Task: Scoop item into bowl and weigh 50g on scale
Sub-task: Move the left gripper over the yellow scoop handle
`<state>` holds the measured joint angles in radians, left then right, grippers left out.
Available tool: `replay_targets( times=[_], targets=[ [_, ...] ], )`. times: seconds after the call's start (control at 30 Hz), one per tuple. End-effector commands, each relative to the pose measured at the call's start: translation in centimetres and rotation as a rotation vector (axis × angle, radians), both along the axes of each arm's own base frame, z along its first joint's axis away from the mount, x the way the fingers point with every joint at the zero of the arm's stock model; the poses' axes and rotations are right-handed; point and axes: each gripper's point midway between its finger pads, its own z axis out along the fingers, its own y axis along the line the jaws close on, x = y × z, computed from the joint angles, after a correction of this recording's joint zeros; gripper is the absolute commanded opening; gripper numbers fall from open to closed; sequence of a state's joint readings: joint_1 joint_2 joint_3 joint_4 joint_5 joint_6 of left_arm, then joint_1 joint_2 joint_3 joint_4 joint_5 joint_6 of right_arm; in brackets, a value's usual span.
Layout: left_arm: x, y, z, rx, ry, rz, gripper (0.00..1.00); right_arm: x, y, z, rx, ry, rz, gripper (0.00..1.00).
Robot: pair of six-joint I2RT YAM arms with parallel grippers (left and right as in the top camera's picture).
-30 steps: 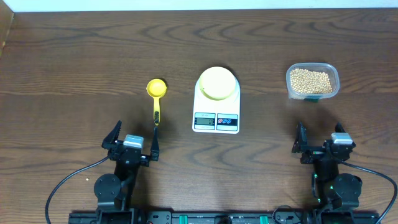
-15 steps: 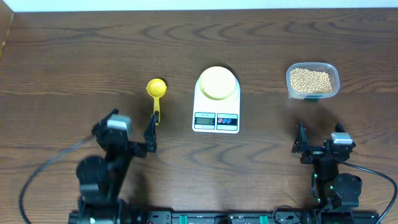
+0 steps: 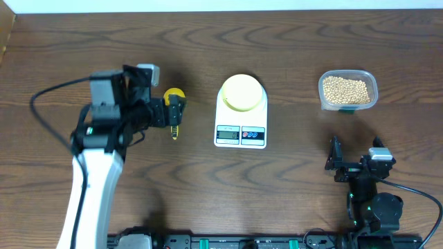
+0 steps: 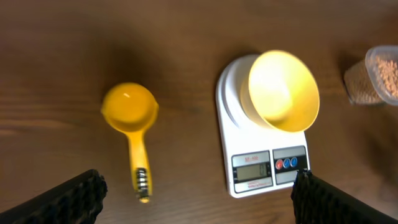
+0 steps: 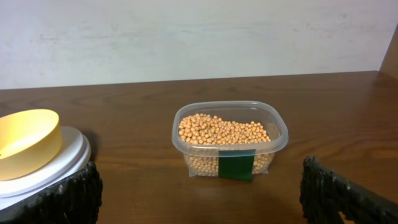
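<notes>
The beans (image 3: 346, 88) lie heaped in a clear tub (image 3: 369, 99) at the upper right of the overhead frame, well apart from everything else. At the centre, the pale yellow bowl (image 3: 242, 92) sits on the round plate of the white scale (image 3: 240, 135), whose display and buttons face the bottom edge; the reading is 0. Left of the scale a yellow scoop (image 4: 129, 115) lies flat on the bench (image 3: 291, 41), cup toward the top and handle toward the bottom. My left tool (image 4: 199, 208) hangs over the scoop, fingers spread wide and gripping nothing. My right tool (image 5: 199, 211) sits low at the lower right, facing the tub, its fingers likewise wide apart.
</notes>
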<state>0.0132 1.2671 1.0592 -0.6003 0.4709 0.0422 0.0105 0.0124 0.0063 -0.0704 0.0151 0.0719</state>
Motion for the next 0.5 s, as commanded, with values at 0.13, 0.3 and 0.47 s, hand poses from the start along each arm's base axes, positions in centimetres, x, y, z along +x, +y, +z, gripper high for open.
replay_targets(
  times=[0.13, 0.3, 0.47],
  targets=[
    [2.3, -0.8, -3.9, -0.064, 0.104, -0.024, 0.98, 0.0, -0.1, 0.0, 0.009, 0.000, -0.006, 0.99],
    [3.9, -0.8, -5.9, -0.064, 0.114, -0.024, 0.98, 0.0, -0.1, 0.0, 0.009, 0.000, -0.006, 0.99],
    [5.1, 0.6, -9.0, 0.008, 0.157, 0.029, 0.98, 0.0, -0.1, 0.0, 0.009, 0.000, -0.006, 0.99]
  ],
)
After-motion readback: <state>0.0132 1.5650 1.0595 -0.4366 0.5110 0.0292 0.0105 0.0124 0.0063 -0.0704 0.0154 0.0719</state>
